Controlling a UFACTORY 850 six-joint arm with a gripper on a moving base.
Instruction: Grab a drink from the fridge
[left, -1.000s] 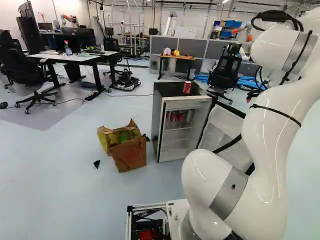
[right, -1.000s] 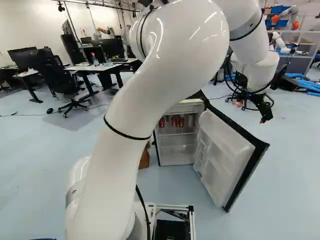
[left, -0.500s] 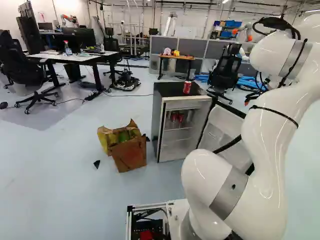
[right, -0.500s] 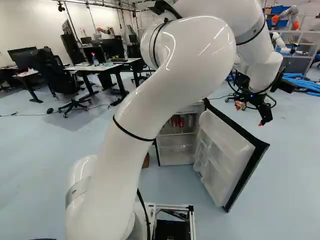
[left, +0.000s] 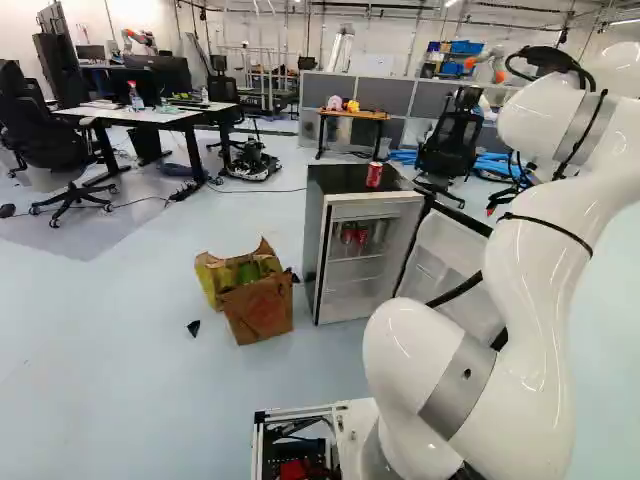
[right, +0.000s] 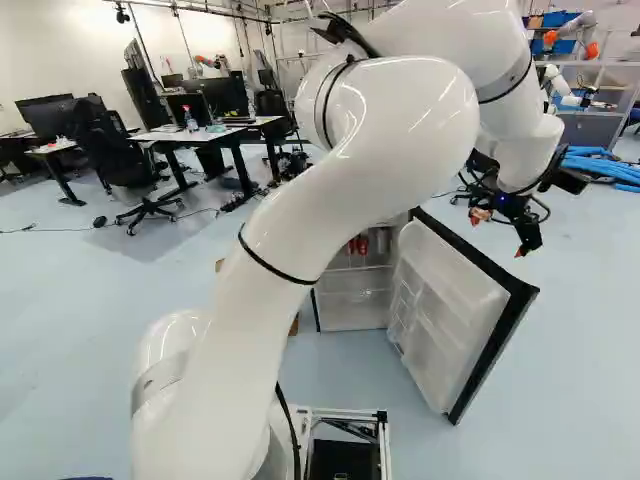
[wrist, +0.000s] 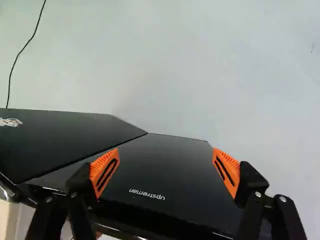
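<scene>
i had the gripper (wrist: 164, 159) apart with nothing in it, and judged the step to be reaching into the fridge (left: 385, 209). in the right base view, the red cans (right: 357, 245) stood at nine o'clock from it, inside the fridge. i wanted to swing wide of the open door (right: 445, 310) at seven o'clock, level the wrist, then go straight in, one finger either side of a single can. they looked upright and close together, paler shapes beside them; a loose red can (left: 374, 175) stood on the fridge top.
</scene>
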